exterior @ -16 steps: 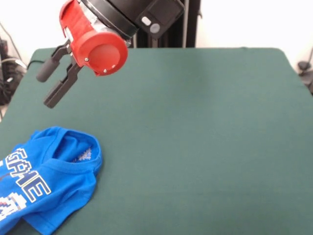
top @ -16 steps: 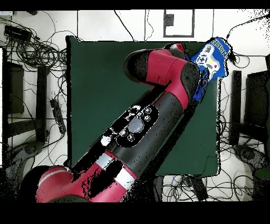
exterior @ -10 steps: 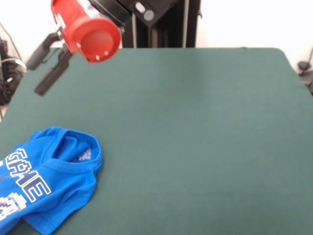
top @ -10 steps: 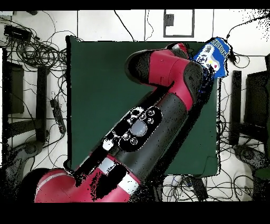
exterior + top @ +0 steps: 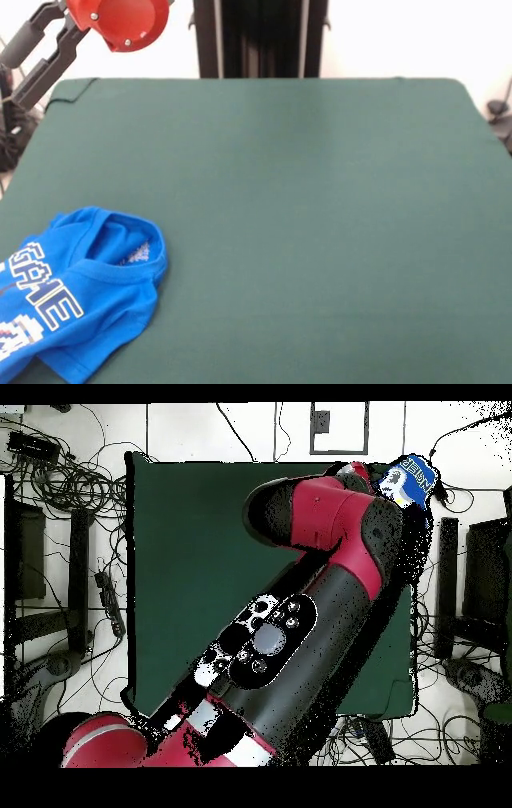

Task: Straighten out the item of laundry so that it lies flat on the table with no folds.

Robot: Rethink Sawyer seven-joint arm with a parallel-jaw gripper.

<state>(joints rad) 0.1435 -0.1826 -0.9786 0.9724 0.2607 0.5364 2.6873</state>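
The item of laundry, a bright blue T-shirt with white lettering, lies crumpled at the near left corner of the table. Its collar is folded over, and part of it runs past the picture's left and bottom edges. My gripper is open and empty, high above the table's near left part, about over the shirt. In the overhead view only a blue corner of the shirt shows at the table's top right. My arm hides the rest of the shirt and the gripper there.
The robot's dark pedestal stands behind the table's far edge. Cables and stands lie on the floor around the table.
The gripper has risen and shifted a little to the left. The shirt has not moved.
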